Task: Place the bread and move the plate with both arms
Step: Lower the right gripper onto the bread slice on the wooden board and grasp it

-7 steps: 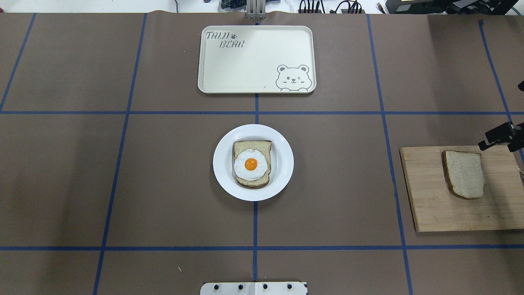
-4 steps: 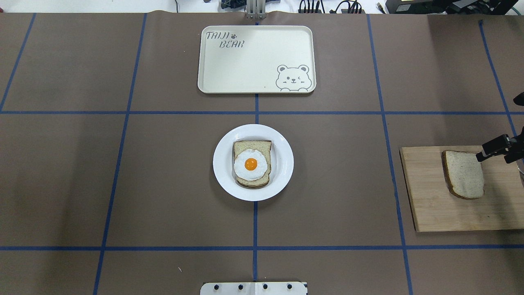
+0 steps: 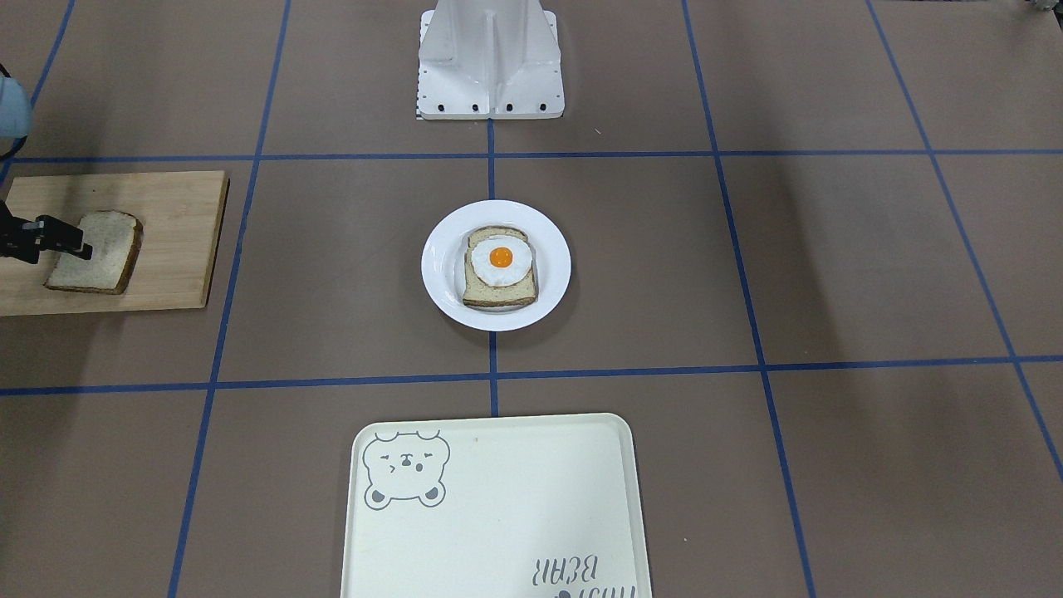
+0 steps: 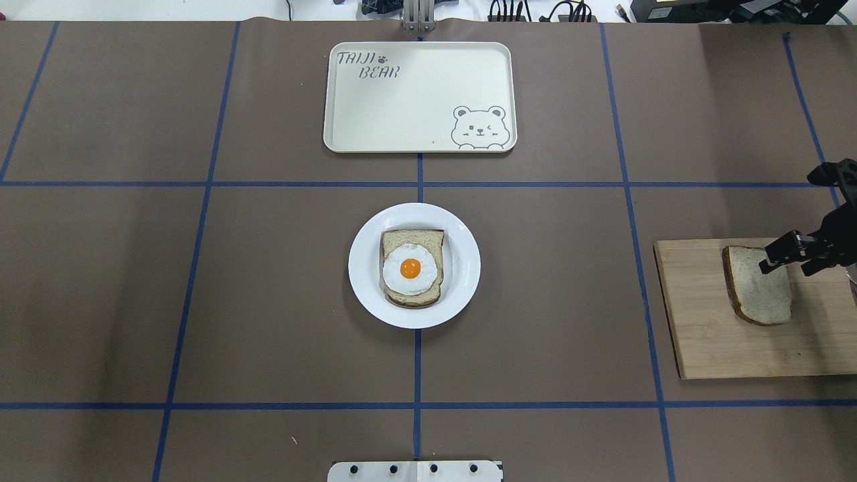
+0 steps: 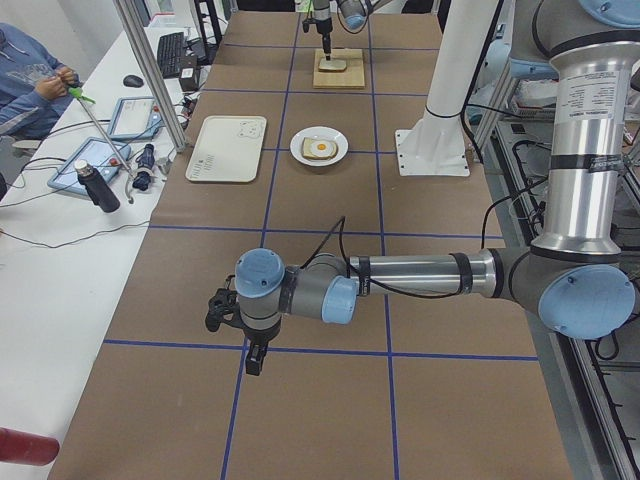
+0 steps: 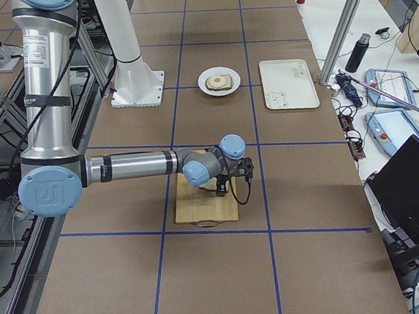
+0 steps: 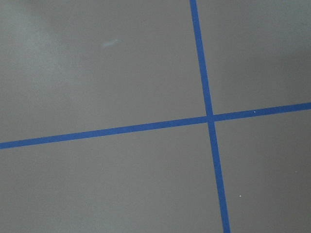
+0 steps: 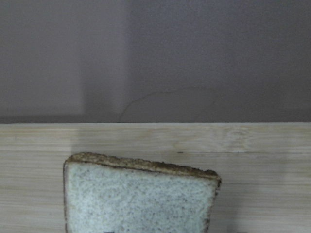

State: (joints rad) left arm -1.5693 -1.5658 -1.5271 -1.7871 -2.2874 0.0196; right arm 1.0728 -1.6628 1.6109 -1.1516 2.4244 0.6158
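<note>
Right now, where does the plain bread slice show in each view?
Front-facing: bread at far left, mid-height.
Overhead: far right, just below mid-height.
Exterior left: top centre, tiny.
Exterior right: centre, mostly hidden behind the right arm at its wrist.
Left wrist: not in it.
Right wrist: bottom centre.
Shared landmark: the wooden board under it.

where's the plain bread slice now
In the overhead view the plain light brown bread slice lies on the wooden cutting board at the right edge, right gripper at its far corner.
</note>
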